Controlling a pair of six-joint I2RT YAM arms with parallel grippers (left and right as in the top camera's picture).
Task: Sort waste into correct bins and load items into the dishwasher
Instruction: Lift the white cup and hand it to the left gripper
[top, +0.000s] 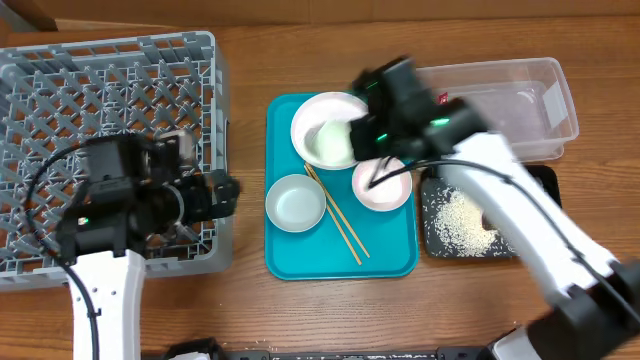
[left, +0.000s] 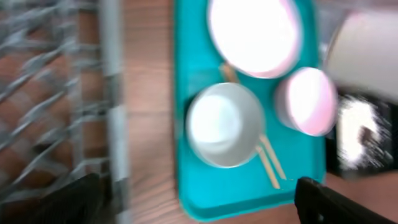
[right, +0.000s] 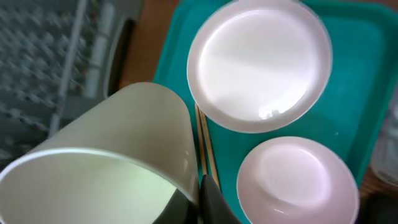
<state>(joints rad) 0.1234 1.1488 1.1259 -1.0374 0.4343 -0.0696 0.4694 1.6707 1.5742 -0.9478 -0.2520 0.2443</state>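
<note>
Right gripper (top: 372, 140) clamped on the small white ceramic cup (right: 118, 143); left gripper (top: 228, 193) jaws spread wide, holding nothing.

The cup is held tilted over the near edge of the large round white plate (right: 261, 62) on the flat teal plastic tray (top: 395, 260), with its rim towards the wrist camera. The thin wooden chopsticks (top: 335, 215) lie diagonally on the tray. The left gripper hovers at the right wall of the square grey plastic dish rack (top: 100, 90).
</note>
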